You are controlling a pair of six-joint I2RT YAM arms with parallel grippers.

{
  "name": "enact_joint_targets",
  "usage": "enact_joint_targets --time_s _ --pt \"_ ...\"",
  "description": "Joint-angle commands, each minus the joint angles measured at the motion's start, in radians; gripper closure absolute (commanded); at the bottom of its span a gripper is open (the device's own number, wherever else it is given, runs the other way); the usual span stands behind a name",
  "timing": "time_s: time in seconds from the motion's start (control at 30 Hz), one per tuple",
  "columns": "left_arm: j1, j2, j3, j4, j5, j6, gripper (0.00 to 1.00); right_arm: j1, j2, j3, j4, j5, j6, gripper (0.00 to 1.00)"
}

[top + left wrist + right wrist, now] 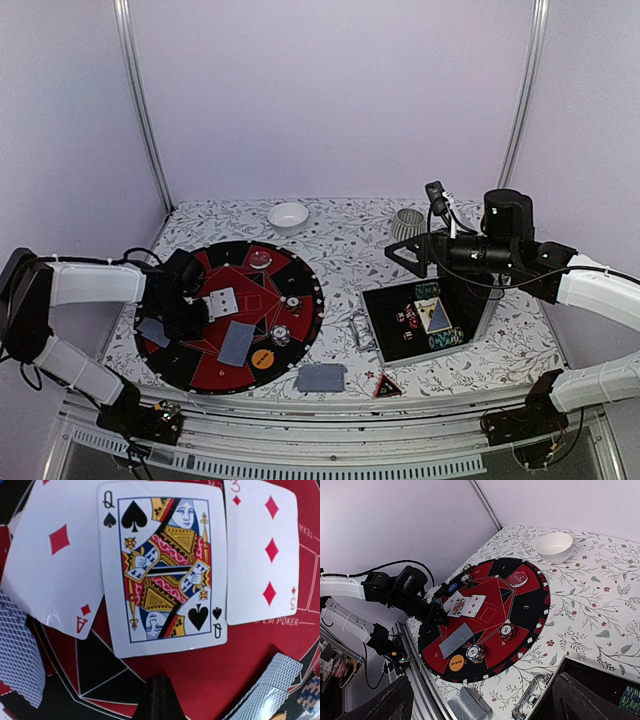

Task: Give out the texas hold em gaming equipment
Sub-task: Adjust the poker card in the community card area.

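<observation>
On the round red-and-black poker mat [200,370] lie three face-up cards: the ace of diamonds [60,570], the queen of spades [162,570] and the three of diamonds [262,550]. My left gripper [160,695] is shut and empty, its tip just below the queen. Face-down cards [238,343] lie on the mat near an orange disc [262,358] and striped chip stacks [475,654] [507,630]. A deck [321,377] and a red triangular marker [388,386] rest off the mat. My right gripper [485,705] hangs open over the black case [390,330].
A white bowl [288,215] and a ribbed grey cup [408,224] stand at the back. The open case has a metal latch [532,702] on its left side. A blue disc [452,587] sits at the mat's far left rim.
</observation>
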Motion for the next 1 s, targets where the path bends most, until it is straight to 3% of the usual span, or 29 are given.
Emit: enact_joint_targets --time_s 0.0,0.27,0.6,0.97 --pt "0.046 0.043 -0.003 0.051 -0.124 -0.014 1.00 -0.008 -0.021 -0.002 0.004 0.017 -0.007 0.01" --pt "0.063 0.040 0.037 0.057 -0.189 0.006 1.00 -0.008 -0.022 0.001 0.004 0.015 -0.009 0.01" --pt "0.078 0.076 0.044 0.103 -0.135 0.052 1.00 -0.009 -0.034 -0.001 -0.007 0.024 -0.014 0.01" --pt "0.076 -0.014 0.035 0.090 -0.077 0.058 1.00 -0.009 -0.037 0.010 -0.012 0.025 -0.013 0.01"
